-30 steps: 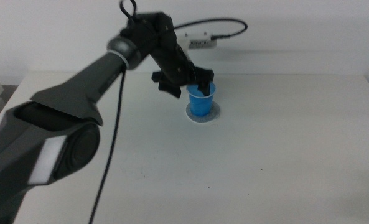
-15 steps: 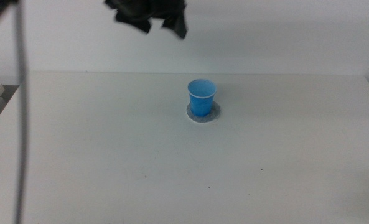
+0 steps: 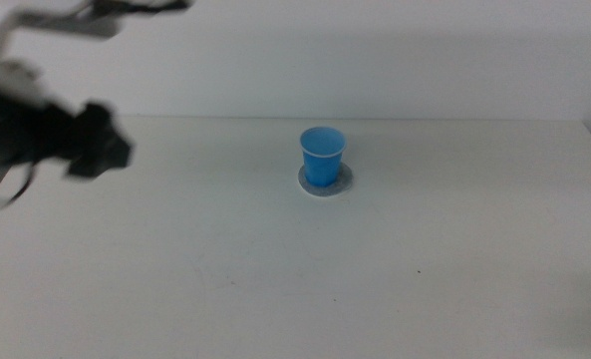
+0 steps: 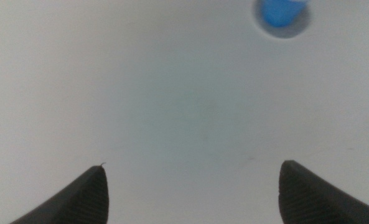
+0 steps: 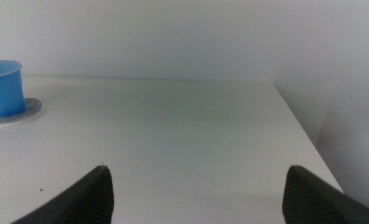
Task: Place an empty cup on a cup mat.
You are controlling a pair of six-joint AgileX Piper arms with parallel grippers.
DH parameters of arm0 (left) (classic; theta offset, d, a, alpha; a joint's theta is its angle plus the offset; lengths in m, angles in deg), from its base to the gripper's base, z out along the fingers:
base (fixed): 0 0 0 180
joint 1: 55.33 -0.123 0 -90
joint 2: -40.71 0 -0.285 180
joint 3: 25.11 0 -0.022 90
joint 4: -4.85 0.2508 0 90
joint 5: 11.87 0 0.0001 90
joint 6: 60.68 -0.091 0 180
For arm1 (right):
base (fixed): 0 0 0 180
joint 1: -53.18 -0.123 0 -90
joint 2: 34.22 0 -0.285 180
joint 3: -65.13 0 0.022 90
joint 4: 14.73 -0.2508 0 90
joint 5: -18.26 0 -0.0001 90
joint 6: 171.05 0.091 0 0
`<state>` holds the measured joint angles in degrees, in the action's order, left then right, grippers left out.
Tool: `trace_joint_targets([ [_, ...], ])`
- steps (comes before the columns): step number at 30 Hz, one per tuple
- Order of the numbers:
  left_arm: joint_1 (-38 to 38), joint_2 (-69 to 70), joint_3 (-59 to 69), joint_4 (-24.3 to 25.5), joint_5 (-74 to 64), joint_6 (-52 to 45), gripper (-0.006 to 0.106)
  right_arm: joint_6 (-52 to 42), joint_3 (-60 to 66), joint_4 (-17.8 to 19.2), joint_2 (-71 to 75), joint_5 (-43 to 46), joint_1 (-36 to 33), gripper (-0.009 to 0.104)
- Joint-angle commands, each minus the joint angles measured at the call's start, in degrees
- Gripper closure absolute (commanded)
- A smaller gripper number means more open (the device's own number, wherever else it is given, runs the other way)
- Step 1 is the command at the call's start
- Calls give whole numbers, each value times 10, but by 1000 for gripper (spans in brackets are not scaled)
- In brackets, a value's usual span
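The blue cup (image 3: 322, 155) stands upright on the grey cup mat (image 3: 341, 182) near the table's middle back. It is empty and nothing touches it. My left gripper (image 3: 96, 150) is blurred at the far left, raised and well away from the cup, its jaws wide open and empty. The left wrist view shows the cup (image 4: 279, 10) and mat (image 4: 300, 23) far off. The right wrist view shows the cup (image 5: 3, 87) on the mat (image 5: 30, 110) at a distance. My right gripper (image 5: 196, 186) is open and empty, out of the middle view.
The white table (image 3: 425, 259) ends at its right edge (image 5: 302, 137) in the right wrist view. A white wall rises behind the table.
My left gripper let go of the cup, rose off it, then swung away to the far left. The cup stays standing on the mat.
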<state>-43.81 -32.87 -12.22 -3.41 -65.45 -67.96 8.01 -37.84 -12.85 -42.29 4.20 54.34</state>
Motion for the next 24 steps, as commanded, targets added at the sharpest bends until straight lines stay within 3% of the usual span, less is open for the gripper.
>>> trace_joint_targets([
  [1, -19, 67, 58, 15, 43, 1, 7, -2, 2, 3, 3, 4, 0, 2],
  [8, -42, 233, 240, 73, 212, 1, 7, -2, 2, 3, 3, 4, 0, 2],
  [14, -92, 407, 425, -13, 308, 1, 7, -2, 2, 3, 3, 4, 0, 2],
  [24, -93, 594, 636, -11, 478, 1, 7, -2, 2, 3, 3, 4, 0, 2],
])
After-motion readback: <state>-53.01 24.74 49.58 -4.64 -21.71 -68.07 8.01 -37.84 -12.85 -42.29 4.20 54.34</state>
